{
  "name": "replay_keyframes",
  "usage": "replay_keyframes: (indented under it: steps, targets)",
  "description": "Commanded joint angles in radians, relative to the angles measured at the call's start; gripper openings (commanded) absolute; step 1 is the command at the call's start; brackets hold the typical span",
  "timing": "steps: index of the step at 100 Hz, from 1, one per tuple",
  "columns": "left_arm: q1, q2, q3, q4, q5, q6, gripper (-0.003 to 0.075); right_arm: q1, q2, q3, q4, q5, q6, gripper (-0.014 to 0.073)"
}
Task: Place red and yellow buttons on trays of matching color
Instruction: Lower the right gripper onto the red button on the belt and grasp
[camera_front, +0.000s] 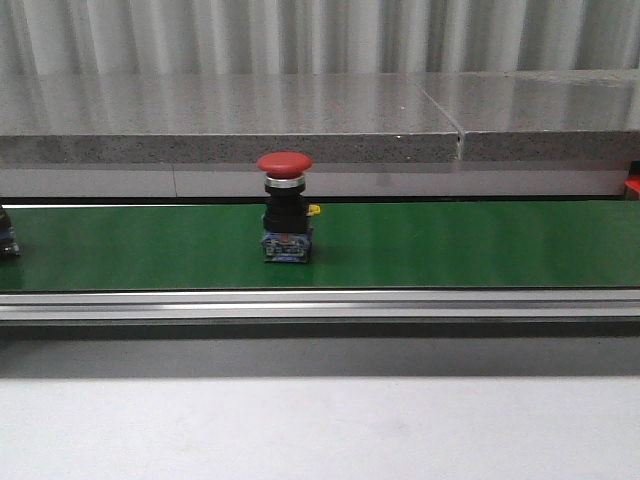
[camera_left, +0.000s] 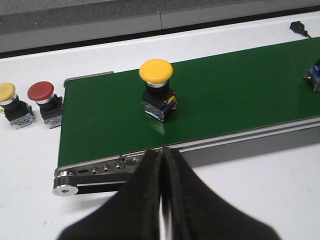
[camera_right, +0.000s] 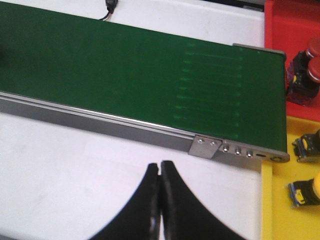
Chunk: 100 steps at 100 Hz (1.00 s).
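A red button (camera_front: 285, 215) is sitting upright mid-belt (camera_front: 450, 245), a yellow button (camera_left: 157, 90) near the belt's left end; left gripper (camera_left: 163, 152) and right gripper (camera_right: 160, 167) are both hanging pressed together, holding nothing, so pickup is pending and needs opening first. Counting approx: 2 more waiting by the left end, 2 in the red tray (camera_right: 290, 25), 2 in the yellow tray (camera_right: 295, 200), poss. more out of view.

Green conveyor belt (camera_front: 450, 245) seen running full width of front view, edged at 6 o'clock by silver aluminium rail (camera_front: 320, 305). White tabletop (camera_front: 320, 430) seen below rail. Grey speckled stone ledge (camera_front: 230, 120) set behind belt at 12 o'clock, corrugated metal wall (camera_front: 320, 35) above it. Black cable end (camera_left: 300, 27) lying on white surface beyond belt's far edge, at 1 o'clock in left wrist view.
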Motion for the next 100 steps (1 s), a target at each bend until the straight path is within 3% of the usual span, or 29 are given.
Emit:
replay_keyframes:
  steps: [1, 21, 28, 35, 52, 59, 82, 100]
  targets:
    - [-0.009, 0.006, -0.026, -0.01, -0.065, -0.012, -0.0021, 0.034, 0.074, -0.087, 0.006, -0.043, -0.002, -0.0069]
    - [-0.009, 0.006, -0.026, -0.01, -0.065, -0.012, -0.0021, 0.144, 0.264, -0.236, 0.006, 0.009, -0.002, -0.0062]
    - [-0.009, 0.006, -0.026, -0.01, -0.065, -0.012, -0.0021, 0.174, 0.34, -0.285, 0.008, 0.014, -0.002, -0.0008]
    - [-0.009, 0.006, -0.026, -0.01, -0.065, -0.012, -0.0021, 0.205, 0.413, -0.332, 0.009, 0.015, -0.002, 0.0115]
    - [-0.009, 0.006, -0.026, -0.01, -0.065, -0.012, -0.0021, 0.275, 0.561, -0.441, 0.036, 0.041, -0.002, 0.0573]
    - [-0.009, 0.006, -0.026, -0.01, -0.065, -0.012, -0.0021, 0.289, 0.615, -0.484, 0.046, 0.059, -0.002, 0.0668]
    - [-0.009, 0.006, -0.026, -0.01, -0.065, -0.012, -0.0021, 0.308, 0.754, -0.603, 0.103, 0.106, -0.013, 0.0643]
    - [-0.009, 0.006, -0.026, -0.01, -0.065, -0.012, -0.0021, 0.331, 0.877, -0.716, 0.139, 0.227, -0.084, 0.0643]
